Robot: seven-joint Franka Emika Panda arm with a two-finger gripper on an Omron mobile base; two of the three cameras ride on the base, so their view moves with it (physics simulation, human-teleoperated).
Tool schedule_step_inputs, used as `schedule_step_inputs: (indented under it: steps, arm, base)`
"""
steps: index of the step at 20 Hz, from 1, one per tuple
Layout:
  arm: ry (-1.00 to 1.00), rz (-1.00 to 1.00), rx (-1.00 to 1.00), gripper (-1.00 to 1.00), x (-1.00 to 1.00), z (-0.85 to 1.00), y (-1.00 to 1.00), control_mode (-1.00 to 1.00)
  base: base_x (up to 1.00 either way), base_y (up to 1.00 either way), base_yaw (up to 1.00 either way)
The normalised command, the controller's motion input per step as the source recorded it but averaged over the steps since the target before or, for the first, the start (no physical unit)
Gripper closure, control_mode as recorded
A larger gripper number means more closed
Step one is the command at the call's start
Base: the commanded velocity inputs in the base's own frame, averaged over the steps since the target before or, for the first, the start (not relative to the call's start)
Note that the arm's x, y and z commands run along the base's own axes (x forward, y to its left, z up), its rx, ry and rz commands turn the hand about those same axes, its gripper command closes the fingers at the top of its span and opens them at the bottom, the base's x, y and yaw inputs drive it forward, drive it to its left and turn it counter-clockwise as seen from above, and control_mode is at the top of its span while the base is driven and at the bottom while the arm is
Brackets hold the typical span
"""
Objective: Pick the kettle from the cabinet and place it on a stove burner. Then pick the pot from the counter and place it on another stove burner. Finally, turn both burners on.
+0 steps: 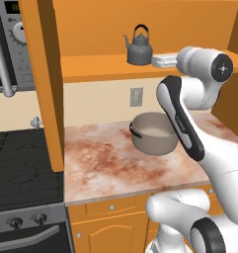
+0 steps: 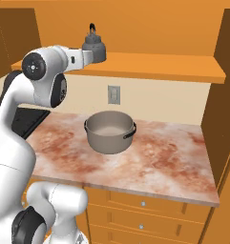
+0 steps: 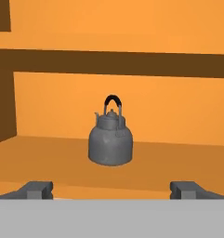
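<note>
My gripper (image 3: 111, 189) stands fully open, nothing between its jaws, the two dark fingertips (image 3: 35, 189) rising far apart at five and seven o'clock in the hand view, with the kettle (image 3: 111, 142) dead ahead at twelve, upright on the shelf board of the cabinet (image 3: 48, 148) and well apart from me. From the left base view the kettle (image 1: 138, 47) sits toward the front of the shelf with its spout pointing to nine o'clock, and my hand is level with the shelf, coming in from its three o'clock side. The pot (image 1: 152, 133) waits on the counter (image 1: 100, 163) directly below, and the stove burners (image 1: 21, 163) lie away at nine o'clock past the tall orange side panel. The kettle's body is round and smooth, so if I close on it off-centre I judge it would squirt out or spin — and the arched handle is thin, easy to miss or to tip the thing by. If I push in too far before closing I could shove it back along the shelf or knock it over. Lifting out, the board above could catch the handle. The carry worries me more — the side panel stands between shelf and stove, and my lower arm passes close beside the pot, so a careless swing could clip either one.
</note>
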Motion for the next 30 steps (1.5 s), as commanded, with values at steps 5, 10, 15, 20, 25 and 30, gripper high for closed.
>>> schedule_step_inputs:
  steps: [5, 10, 15, 20, 25, 30]
  arm:
    - [-0.01, 0.0, -0.02, -1.0, 0.0, 0.06, 0.06, -1.0]
    - [0.0, 0.0, 0.0, -1.0, 0.0, 0.0, 0.0, -1.0]
    - [0.0, 0.0, 0.0, -1.0, 0.08, 0.0, 0.0, -1.0]
    - [0.0, 0.0, 0.0, -1.0, 0.26, 0.0, 0.0, -1.0]
    - [0.0, 0.01, 0.0, -1.0, 0.32, 0.0, 0.0, -1.0]
    - [0.0, 0.06, 0.0, -1.0, 0.4, 0.0, -0.08, -1.0]
  base:
    - [0.0, 0.0, 0.0]
    - [0.0, 0.0, 0.0]
    - [0.0, 0.0, 0.0]
    - [0.0, 0.0, 0.0]
    - [0.0, 0.0, 0.0]
    - [0.0, 0.0, 0.0]
